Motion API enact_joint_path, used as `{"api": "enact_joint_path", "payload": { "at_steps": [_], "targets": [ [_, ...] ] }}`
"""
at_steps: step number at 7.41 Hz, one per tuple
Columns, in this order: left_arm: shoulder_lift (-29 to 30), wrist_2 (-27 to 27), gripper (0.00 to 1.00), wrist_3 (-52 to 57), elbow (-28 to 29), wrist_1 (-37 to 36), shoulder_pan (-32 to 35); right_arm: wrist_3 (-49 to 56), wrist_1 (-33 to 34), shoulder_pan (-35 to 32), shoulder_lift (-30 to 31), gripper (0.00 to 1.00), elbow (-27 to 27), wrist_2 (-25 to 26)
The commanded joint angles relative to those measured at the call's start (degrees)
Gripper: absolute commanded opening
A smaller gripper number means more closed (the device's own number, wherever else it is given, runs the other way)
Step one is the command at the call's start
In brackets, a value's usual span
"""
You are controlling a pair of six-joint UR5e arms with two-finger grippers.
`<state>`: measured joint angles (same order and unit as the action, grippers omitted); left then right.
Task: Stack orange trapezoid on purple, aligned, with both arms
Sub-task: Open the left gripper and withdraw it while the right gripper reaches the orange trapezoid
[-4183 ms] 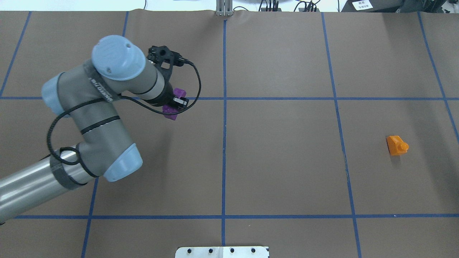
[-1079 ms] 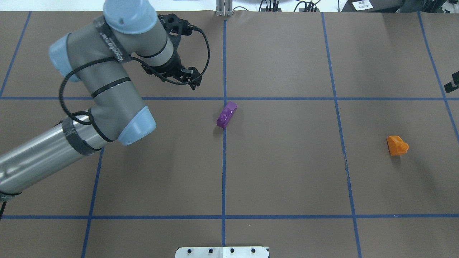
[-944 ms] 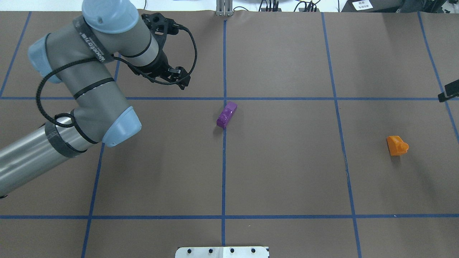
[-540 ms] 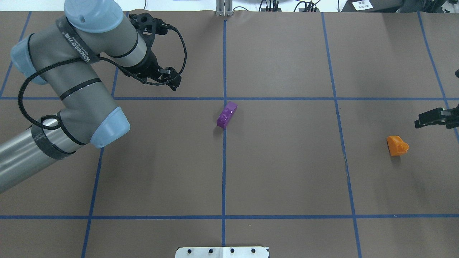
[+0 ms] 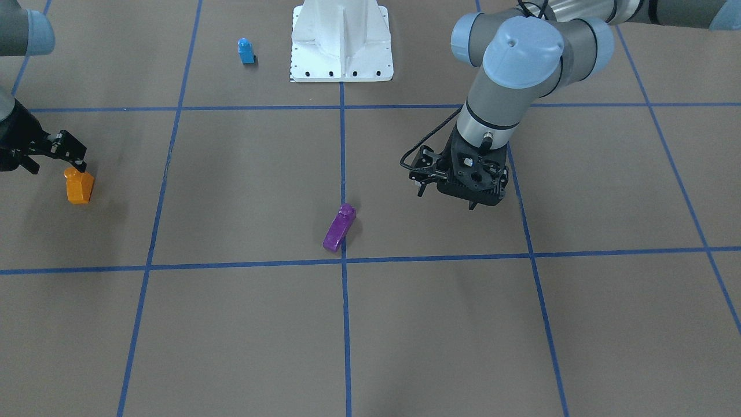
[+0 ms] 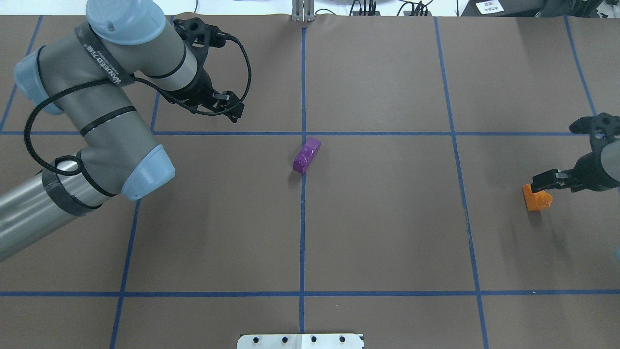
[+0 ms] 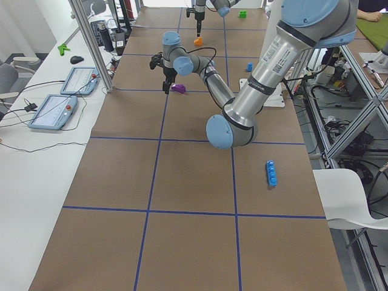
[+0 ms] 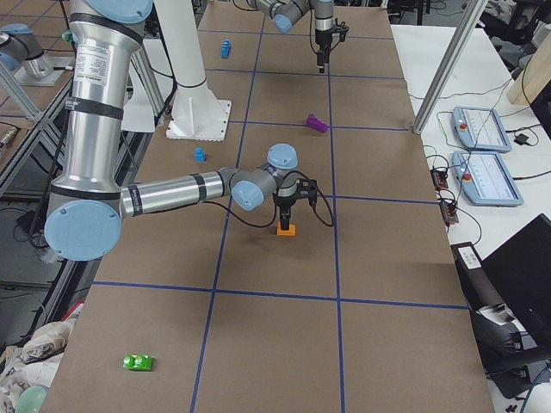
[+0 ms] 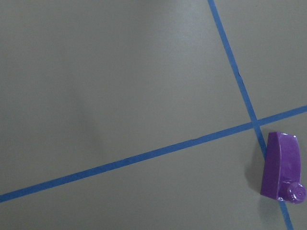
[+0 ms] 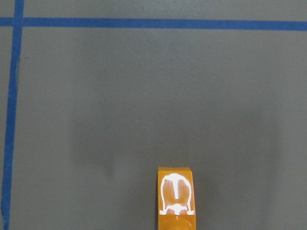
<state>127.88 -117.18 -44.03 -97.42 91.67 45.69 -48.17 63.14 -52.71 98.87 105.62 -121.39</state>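
Since a few secs ago: right arm (image 6: 598, 165) swung in over the bench (image 6: 387, 232); left arm (image 6: 97, 126) raised, hand opened, parked back, prob. to clear the centre. Right hand (image 6: 552, 180) spread, low over the orange trapezoid (image 6: 536, 199), no grip yet; lining up pick, I'd judge. Left hand (image 6: 228, 104) looks spread, empty. Purple (image 6: 306, 155) lies on centre tape line, apart frm both.

Orange trapezoid (image 6: 534, 201), purple brick (image 6: 306, 155)
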Motion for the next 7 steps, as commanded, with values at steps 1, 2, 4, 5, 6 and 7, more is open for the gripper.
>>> {"api": "enact_joint_path", "payload": {
  "at_steps": [1,2,4,5,6,7],
  "targets": [
    [0.00,0.02,1.00,0.00,0.12,0.00,-0.08,-1.58,-0.83,2.70,-2.19,1.00,-3.40,0.27],
    [0.00,-0.06,1.00,0.00,0.21,0.09,-0.08,-1.58,-0.83,3.05,-2.98,1.00,-5.06,0.27],
    [0.00,0.02,1.00,0.00,0.30,0.00,-0.25,-1.23,-0.83,3.14,-3.16,1.00,-6.21,0.27],
    [-0.09,0.02,1.00,0.00,0.30,0.00,-0.25,-0.88,-0.91,3.14,-3.25,0.94,-6.39,0.27],
    [-0.09,0.02,1.00,0.00,0.47,0.09,-0.25,-0.79,-0.91,3.14,-3.25,0.83,-6.48,0.10],
    [-0.09,0.02,1.00,0.00,0.48,0.09,-0.25,-0.79,-0.83,3.06,-3.16,0.73,-6.39,-0.08]
  ]
}}
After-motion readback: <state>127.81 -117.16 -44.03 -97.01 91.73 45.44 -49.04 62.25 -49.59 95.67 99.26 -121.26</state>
